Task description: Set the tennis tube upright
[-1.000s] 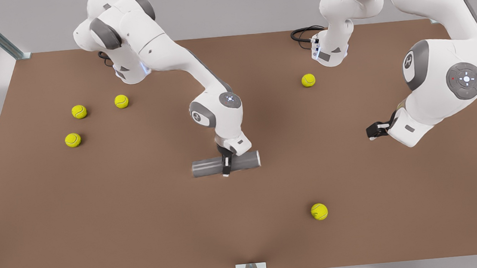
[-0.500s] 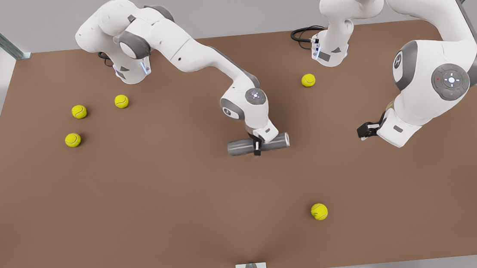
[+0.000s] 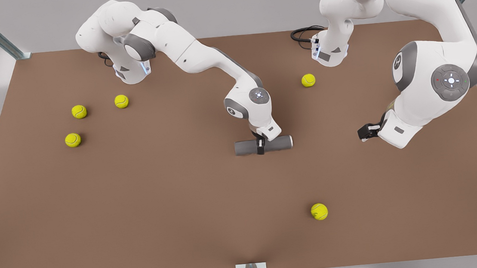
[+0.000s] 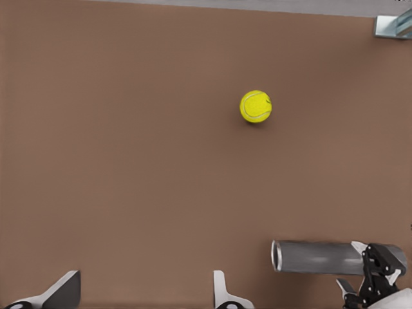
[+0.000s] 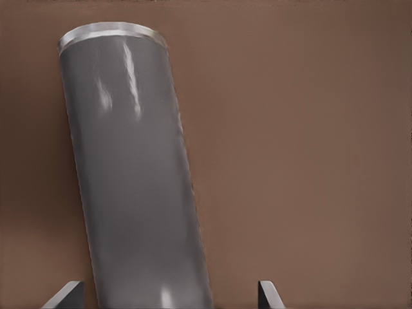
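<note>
The tennis tube [image 3: 246,147] is a grey metallic cylinder lying level just above or on the brown table [image 3: 141,211], near the middle. My right gripper [image 3: 260,147] is open around its middle, one black finger crossing its near side. In the right wrist view the tube [image 5: 135,180] runs away from the right gripper [image 5: 167,293], slightly tilted, with its rimmed end far off. My left gripper [image 3: 362,132] waits open and empty toward the front view's right, apart from the tube. From the left gripper [image 4: 145,296], the tube [image 4: 315,257] lies some way off.
Three yellow-green tennis balls lie at the front view's left [image 3: 79,111] [image 3: 121,101] [image 3: 73,140]. Another ball [image 3: 308,80] sits near the far arm base, and one [image 3: 319,211] [image 4: 255,106] lies toward the near edge. A black cable [image 3: 301,33] coils at the back.
My right gripper has carried the tube toward the front view's right and farther back, still level. My left arm shifted slightly toward the centre, then held.
</note>
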Controlling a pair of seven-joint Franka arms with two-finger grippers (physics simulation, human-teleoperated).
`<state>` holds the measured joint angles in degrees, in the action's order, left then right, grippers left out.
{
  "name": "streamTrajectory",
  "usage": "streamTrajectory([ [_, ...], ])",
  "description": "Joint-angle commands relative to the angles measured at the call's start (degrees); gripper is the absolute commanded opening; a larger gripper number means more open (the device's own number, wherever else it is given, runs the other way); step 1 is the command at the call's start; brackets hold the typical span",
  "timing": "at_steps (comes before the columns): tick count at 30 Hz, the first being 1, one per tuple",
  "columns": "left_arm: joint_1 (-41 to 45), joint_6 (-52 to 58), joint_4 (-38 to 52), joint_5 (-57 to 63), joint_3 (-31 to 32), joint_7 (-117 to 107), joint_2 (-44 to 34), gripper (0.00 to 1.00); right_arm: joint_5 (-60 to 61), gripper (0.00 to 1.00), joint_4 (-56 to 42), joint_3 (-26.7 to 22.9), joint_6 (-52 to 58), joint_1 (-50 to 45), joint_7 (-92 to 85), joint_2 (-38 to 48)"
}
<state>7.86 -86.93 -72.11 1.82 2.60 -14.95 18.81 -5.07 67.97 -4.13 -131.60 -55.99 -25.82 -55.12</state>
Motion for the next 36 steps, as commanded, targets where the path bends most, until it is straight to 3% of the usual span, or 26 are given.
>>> streamTrajectory([
  [1, 1.63, 0.01, 0.04, -0.24, 0.04, -11.74, -0.09, 1.00, 0.15, 1.00, -0.11, -0.01, -0.06, 0.00, 1.21, 0.45],
  [7, 3.57, -0.17, 0.04, -0.59, 3.72, -32.84, 0.00, 1.00, 7.62, 1.00, -0.91, 0.70, 2.92, 0.26, 1.47, 8.18],
  [10, 3.74, -3.41, 0.04, -2.88, 5.04, -43.30, 0.88, 1.00, 14.37, 1.00, -0.20, -0.09, 21.09, 7.37, 1.73, 21.00],
  [12, 7.43, -8.07, 0.04, -4.28, 4.96, -52.71, 2.72, 1.00, 19.49, 1.00, 1.29, -9.66, 45.10, 18.01, 12.36, 30.68],
  [14, 11.47, -14.48, 0.39, -4.28, 4.96, -68.09, 5.53, 1.00, 16.42, 1.00, 1.29, -18.81, 55.66, 23.20, 16.59, 35.43],
  [17, 18.24, -20.64, 0.39, -3.41, 4.87, -97.07, 8.96, 1.00, 5.88, 1.00, 2.25, -20.84, 57.77, 30.40, 16.59, 44.91],
  [19, 20.26, -23.81, -1.01, -2.79, 4.43, -110.55, 9.32, 1.00, 5.42, 1.00, 4.72, -20.92, 59.18, 34.88, 18.68, 49.23],
  [22, 20.53, -32.50, -11.11, -2.35, 4.34, -114.33, 6.42, 1.00, 6.30, 1.00, 10.16, -20.92, 60.32, 36.03, 30.38, 51.26],
  [25, 21.23, -34.43, -18.05, -2.35, 4.17, -117.23, 3.88, 1.00, 7.44, 1.00, 10.08, -20.84, 61.99, 37.70, 31.36, 41.78],
  [29, 21.23, -45.34, -32.82, -2.35, 3.02, -118.73, -1.49, 1.00, 8.15, 1.00, 9.38, -20.84, 61.11, 38.41, 31.27, 39.74],
  [36, 24.83, -48.42, -35.73, -2.44, 3.02, -120.92, 0.44, 1.00, 8.59, 1.00, 9.03, -20.84, 59.44, 38.41, 31.27, 41.76],
])
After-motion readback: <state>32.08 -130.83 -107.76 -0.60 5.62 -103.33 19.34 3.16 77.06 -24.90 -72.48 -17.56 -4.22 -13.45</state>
